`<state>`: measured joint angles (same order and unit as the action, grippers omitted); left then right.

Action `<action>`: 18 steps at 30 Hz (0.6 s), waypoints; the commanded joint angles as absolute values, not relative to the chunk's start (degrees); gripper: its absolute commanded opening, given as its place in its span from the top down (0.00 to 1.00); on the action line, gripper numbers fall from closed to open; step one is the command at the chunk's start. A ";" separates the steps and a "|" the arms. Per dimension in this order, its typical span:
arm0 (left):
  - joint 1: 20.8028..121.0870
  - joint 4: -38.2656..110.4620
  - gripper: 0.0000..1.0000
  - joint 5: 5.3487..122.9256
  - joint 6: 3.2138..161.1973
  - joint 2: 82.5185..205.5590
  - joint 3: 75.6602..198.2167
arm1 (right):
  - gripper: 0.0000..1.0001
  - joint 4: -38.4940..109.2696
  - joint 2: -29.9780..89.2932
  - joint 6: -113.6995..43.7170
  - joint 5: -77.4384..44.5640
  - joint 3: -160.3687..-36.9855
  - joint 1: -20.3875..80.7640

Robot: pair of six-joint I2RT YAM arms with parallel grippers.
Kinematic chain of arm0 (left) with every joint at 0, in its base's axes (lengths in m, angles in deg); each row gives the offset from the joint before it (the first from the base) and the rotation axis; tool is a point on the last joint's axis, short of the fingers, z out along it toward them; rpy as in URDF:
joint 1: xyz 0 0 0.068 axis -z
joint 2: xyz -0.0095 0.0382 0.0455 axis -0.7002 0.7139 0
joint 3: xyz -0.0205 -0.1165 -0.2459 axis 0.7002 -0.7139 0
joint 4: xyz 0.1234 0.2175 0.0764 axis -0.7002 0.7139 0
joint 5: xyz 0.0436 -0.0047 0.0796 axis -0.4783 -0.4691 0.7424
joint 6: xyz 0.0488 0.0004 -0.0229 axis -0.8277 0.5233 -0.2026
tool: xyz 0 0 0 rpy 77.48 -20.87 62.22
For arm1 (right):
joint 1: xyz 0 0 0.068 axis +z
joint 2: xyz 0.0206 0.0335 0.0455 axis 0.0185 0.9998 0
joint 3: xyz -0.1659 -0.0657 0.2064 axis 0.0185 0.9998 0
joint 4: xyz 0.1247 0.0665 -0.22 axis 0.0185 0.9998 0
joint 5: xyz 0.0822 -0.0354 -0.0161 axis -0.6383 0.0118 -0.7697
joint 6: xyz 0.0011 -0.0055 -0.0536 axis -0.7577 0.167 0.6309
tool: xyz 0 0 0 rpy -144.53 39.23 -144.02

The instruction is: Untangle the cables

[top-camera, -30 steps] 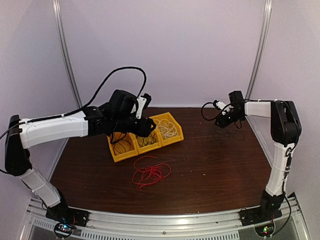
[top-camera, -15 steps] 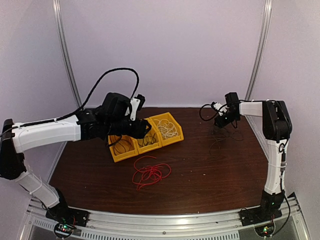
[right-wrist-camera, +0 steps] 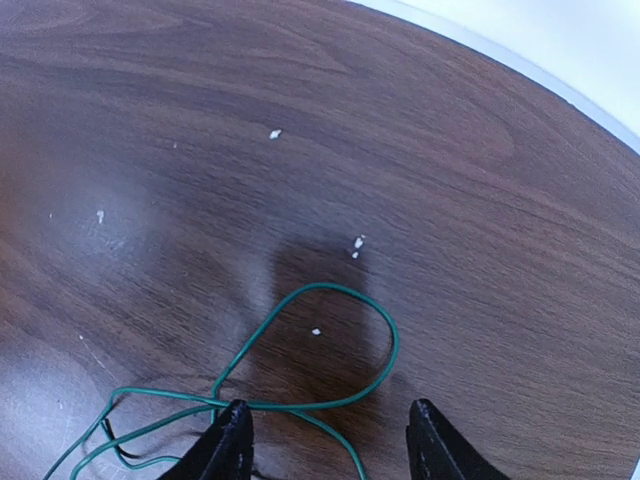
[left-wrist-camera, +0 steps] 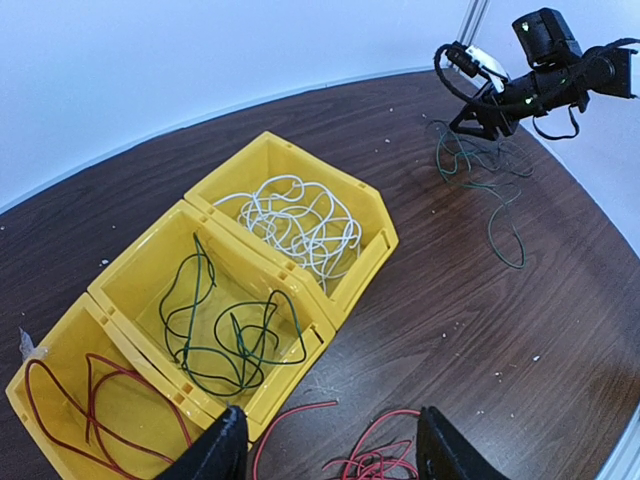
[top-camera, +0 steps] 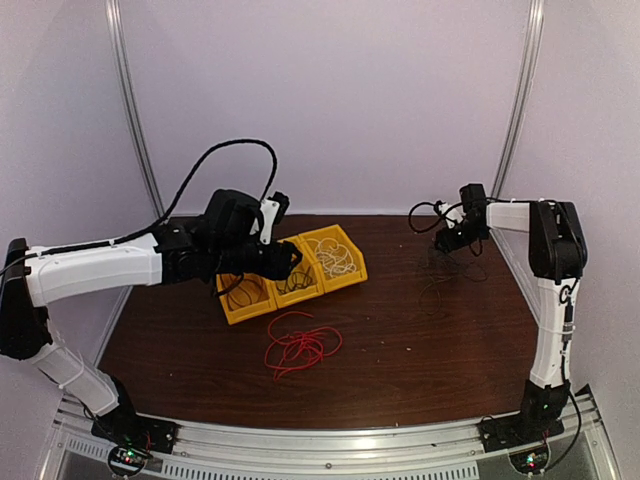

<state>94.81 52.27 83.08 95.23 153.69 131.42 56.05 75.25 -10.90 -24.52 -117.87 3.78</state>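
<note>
Jaws of the left gripper (left-wrist-camera: 335, 455) stand wide apart with nothing between them. It hovers over the near edge of a row of three yellow bins (left-wrist-camera: 330, 172) left of the table's (left-wrist-camera: 480, 330) middle, and touches neither bin nor wire.

The right gripper (right-wrist-camera: 333, 440) is also parted, its two fingers well separated above the wood at the far right of the table. A loose green cable (left-wrist-camera: 475, 165) sprawls on the surface beneath it. In the right wrist view one loop of that wire runs across the gap between the fingers, but the jaws are not closed on it — whether a fingertip touches it cannot be told.

The cables are sorted by colour:
- the far-right bin has a white cable (left-wrist-camera: 300, 215) in a tight scribble
- the middle bin has a dark green cable (left-wrist-camera: 215, 340) in slack loops
- the near-left bin has a red cable (left-wrist-camera: 95, 400) lying along its floor

A loose red cable (top-camera: 300, 343) lies in a heap on the bare table just near of the bins — well apart from the green one on the right.
</note>
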 commanded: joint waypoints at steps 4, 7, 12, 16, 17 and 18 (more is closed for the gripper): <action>95.14 49.12 0.42 83.61 96.02 151.65 130.04 | 0.56 57.20 78.77 -15.57 -30.06 -120.85 2.06; 95.11 49.12 0.42 83.54 96.11 151.67 129.90 | 0.57 56.81 79.45 -16.03 -31.57 -121.31 1.79; 95.11 48.92 0.42 83.52 96.20 152.02 130.07 | 0.68 56.33 80.45 -15.94 -34.49 -122.01 1.76; 95.14 48.75 0.42 83.37 96.20 152.54 130.16 | 0.90 54.86 80.46 -16.07 -36.29 -121.40 1.76; 95.15 48.68 0.42 83.31 96.21 152.64 130.12 | 0.97 54.57 80.06 -15.97 -37.29 -121.01 1.76; 95.15 48.58 0.42 83.25 96.28 152.78 129.97 | 1.00 54.17 79.50 -15.69 -38.07 -120.42 1.76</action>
